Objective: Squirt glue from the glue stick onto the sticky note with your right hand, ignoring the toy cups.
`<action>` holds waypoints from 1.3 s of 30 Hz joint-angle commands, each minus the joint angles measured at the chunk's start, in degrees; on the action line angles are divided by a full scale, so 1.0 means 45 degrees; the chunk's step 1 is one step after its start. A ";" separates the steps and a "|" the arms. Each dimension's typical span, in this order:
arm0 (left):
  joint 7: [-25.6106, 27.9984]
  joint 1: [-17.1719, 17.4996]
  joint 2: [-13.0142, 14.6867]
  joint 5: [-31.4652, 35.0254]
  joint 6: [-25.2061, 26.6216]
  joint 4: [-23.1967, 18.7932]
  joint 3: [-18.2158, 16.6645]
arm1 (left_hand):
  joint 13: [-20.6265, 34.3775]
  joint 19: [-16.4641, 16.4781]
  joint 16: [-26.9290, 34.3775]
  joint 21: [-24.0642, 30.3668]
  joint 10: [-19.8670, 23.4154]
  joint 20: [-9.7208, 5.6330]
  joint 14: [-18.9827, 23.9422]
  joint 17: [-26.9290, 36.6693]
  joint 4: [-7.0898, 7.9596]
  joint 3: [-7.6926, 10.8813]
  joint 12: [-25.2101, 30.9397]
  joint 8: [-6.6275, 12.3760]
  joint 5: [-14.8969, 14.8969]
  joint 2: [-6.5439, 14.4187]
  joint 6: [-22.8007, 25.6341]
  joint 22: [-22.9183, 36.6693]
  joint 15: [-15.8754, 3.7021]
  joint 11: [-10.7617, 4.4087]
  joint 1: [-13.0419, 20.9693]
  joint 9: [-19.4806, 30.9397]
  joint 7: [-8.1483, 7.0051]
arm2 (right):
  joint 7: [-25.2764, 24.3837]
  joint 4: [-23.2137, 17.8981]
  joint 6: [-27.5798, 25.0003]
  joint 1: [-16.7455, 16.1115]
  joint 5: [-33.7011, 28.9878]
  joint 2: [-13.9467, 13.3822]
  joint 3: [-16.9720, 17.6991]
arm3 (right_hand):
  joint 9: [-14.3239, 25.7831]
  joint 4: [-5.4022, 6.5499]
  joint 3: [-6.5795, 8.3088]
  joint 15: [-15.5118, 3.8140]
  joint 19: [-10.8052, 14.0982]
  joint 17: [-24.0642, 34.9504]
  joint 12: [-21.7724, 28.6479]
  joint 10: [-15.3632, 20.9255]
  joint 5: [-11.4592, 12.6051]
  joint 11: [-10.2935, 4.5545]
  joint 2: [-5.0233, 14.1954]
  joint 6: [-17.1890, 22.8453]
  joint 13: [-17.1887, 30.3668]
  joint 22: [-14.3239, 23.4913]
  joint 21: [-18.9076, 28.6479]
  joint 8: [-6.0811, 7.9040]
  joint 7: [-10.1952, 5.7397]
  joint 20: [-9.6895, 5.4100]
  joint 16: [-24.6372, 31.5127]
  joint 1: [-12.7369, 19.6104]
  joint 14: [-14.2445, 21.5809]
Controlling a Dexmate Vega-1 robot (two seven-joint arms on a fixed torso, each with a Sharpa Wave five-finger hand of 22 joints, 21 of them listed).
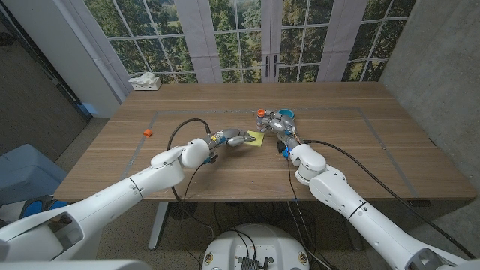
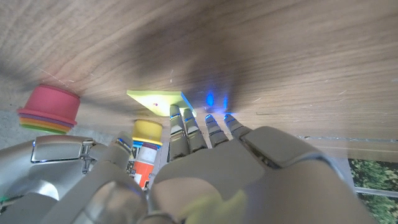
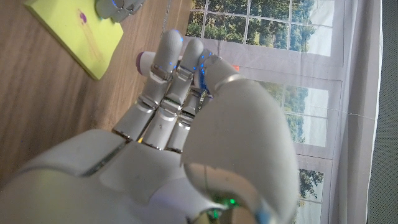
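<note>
Near edge of desk, both arms reaching in toward centre. Left hand at about 9 o'clock of the sticky note, fingers stretched out and moving just over its left part, not pinning it. Right hand at about 1 o'clock of the note, fingers curled around the glue stick; orange body seen from left wrist view, a pale tip poking past the fingers in right wrist view. Note lies flat mid-desk, a small reddish mark already on it. Two stacks of toy cups just past the right hand, touching or nearly so, cannot tell. Farther off: small orange block at 9 o'clock, white box at far left corner.

Risks, judged: tip looks beside the note, not over it, so glue could land on bare desk; a hard squeeze might smear the left fingers; a swing could knock the cups; cap may be on, cannot tell.

Counts: one note, one glue stick, two cup stacks, one block, one box.
</note>
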 commanded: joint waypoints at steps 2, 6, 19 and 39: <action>0.2646 0.0869 -0.0154 0.0051 -0.1961 0.0341 -0.0762 | 0.0001 0.0142 0.0023 0.0063 0.0076 -0.0020 0.0203 0.0037 -0.0128 0.0058 0.0008 -0.0056 0.0050 0.0167 0.0059 0.0030 -0.0013 0.0001 0.0063 -0.0004 -0.0108 | 0.0078 0.0242 0.0275 0.0030 0.0024 0.0102 0.0130 | 0.0071 0.0259 0.0334 -0.0257 -0.0010 0.0037 0.0086 0.1031 0.0054 0.0921 0.0130 0.1421 0.0058 0.0025 0.0017 0.0091 0.1352 -0.0963 -0.0008 -0.0010 0.0187; 0.2839 0.0970 -0.0262 -0.0037 -0.2117 0.0403 -0.0899 | 0.0011 0.0189 -0.0060 0.0018 -0.0186 -0.0017 0.0226 0.0039 -0.0243 0.0111 -0.0142 -0.0269 0.0035 0.0201 -0.0422 0.0031 -0.0018 0.0034 0.0106 0.0004 -0.0378 | -0.0065 0.0234 0.0306 0.0017 -0.0127 0.0093 0.0136 | 0.0063 0.0247 0.0332 -0.0276 -0.0010 0.0054 0.0082 0.1013 0.0052 0.0881 0.0117 0.1423 0.0066 0.0026 0.0016 0.0084 0.1348 -0.0963 -0.0002 -0.0006 0.0193; 0.3191 0.1334 -0.0661 -0.0928 -0.2868 0.0879 -0.1253 | 0.0023 0.0473 -0.0282 -0.0039 -0.1841 -0.0041 -0.0251 0.0057 -0.0597 0.0246 -0.0579 -0.0465 0.0005 0.0257 -0.1772 0.0042 -0.0088 -0.0214 0.0132 0.0012 -0.0941 | -0.0886 0.0132 0.0510 -0.0162 -0.1086 0.0032 0.0140 | 0.0072 0.0254 0.0351 -0.0257 -0.0020 0.0093 0.0093 0.1018 0.0047 0.0858 0.0117 0.1396 0.0097 0.0030 0.0007 0.0064 0.1301 -0.0963 -0.0035 -0.0038 0.0138; 0.3975 0.2033 -0.1032 -0.2417 -0.4294 0.1441 -0.2064 | 0.0017 0.0802 -0.0252 -0.0041 -0.2964 -0.0112 -0.0537 0.0055 -0.0975 0.0412 -0.0546 -0.0519 0.0001 0.0354 -0.4027 0.0052 -0.0084 -0.0141 0.0198 0.0004 -0.1539 | -0.2557 -0.1231 -0.0935 -0.0701 -0.3192 -0.0536 -0.0062 | 0.0112 0.0260 0.0362 -0.0264 -0.0055 0.0144 0.0069 0.0949 0.0030 0.0777 0.0132 0.1378 0.0125 0.0036 -0.0011 0.0064 0.1217 -0.0967 -0.0069 -0.0063 0.0092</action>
